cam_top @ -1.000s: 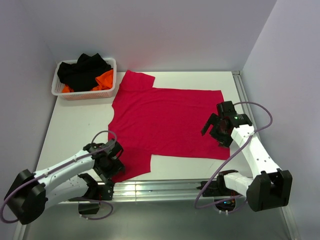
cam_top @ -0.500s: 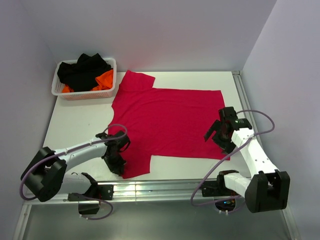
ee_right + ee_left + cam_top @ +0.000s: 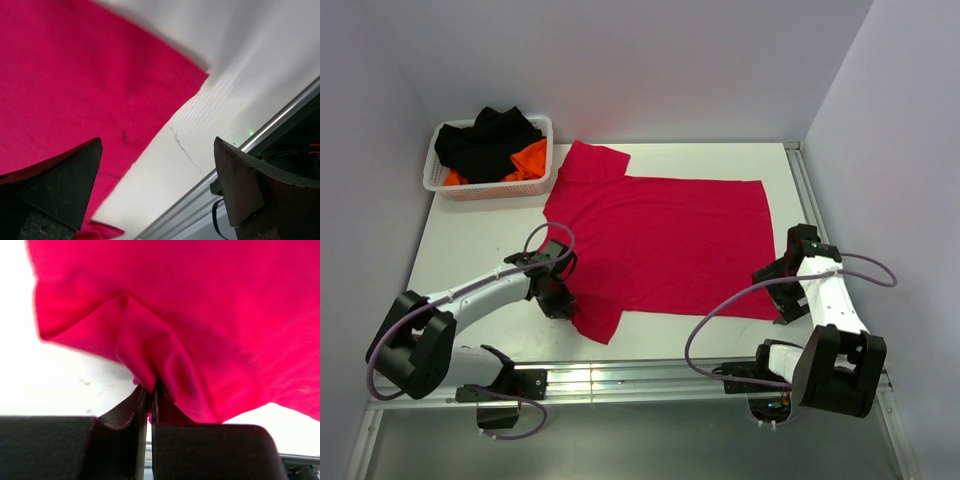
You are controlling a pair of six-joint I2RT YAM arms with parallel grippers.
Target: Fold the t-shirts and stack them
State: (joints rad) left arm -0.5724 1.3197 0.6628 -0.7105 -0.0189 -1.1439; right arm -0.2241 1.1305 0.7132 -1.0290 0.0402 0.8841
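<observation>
One crimson red t-shirt (image 3: 660,235) lies spread flat on the white table. My left gripper (image 3: 560,290) is at the shirt's near-left sleeve and shut on a bunched fold of the red cloth (image 3: 150,355). In the left wrist view the fingers (image 3: 142,402) pinch that fold, which rises off the table. My right gripper (image 3: 788,292) stands open at the shirt's near-right corner. The right wrist view shows its fingertips straddling the hem edge (image 3: 150,145), one over red cloth, one over bare table, with nothing between them.
A white mesh basket (image 3: 490,190) at the far left corner holds black (image 3: 485,140) and orange (image 3: 530,158) clothes. A metal rail (image 3: 650,372) runs along the table's near edge, another (image 3: 805,190) along the right side. Walls close in the left, back and right.
My left gripper shut on the near-left sleeve and dragged it up and inward, bunching it. My right gripper swung right and nearer, from the shirt's right side to its near-right corner.
</observation>
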